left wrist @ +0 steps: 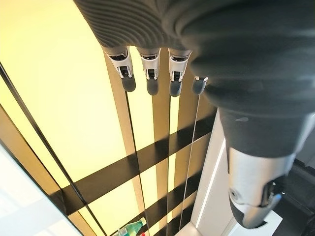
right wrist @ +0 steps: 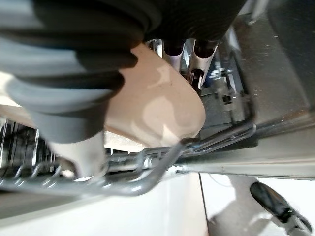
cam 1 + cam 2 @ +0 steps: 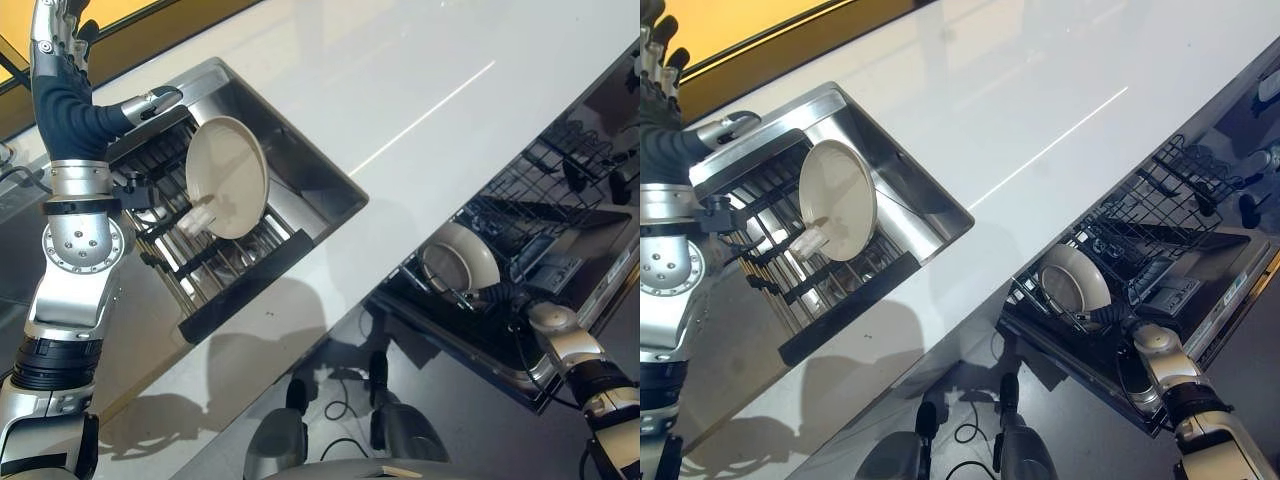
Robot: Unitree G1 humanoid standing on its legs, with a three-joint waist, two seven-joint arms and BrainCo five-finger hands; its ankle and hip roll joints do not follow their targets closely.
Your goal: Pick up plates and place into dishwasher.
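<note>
1. cream plate (image 3: 458, 262) sits inside the dishwasher rack (image 3: 1145, 225), standing between the wires. right hand (image 2: 74, 93) has its thumb and fingers opening at the plate's edge, so it's letting go of it.
2. second cream plate (image 3: 228, 177) is well apart from the dishwasher rack, standing on edge in the sink (image 3: 330, 190) over the dark dish rack (image 3: 190, 260).
3. left hand (image 3: 55, 35) is far from the dishwasher rack, raised beyond the sink, fingers straight and relaxed, holding nothing.
4. step in hand, prob: letting go of the plate. do it well by making sure the rim rests firm between two wires, then keep loosening the thumb slowly and check it won't tip b4 pulling away. risk: fingers snagging on the wires.
5. white glossy countertop (image 3: 400, 90) runs between the sink and the dishwasher rack. dark floor under the open dishwasher. yellow panels w/ dark bars beyond the left hand.
</note>
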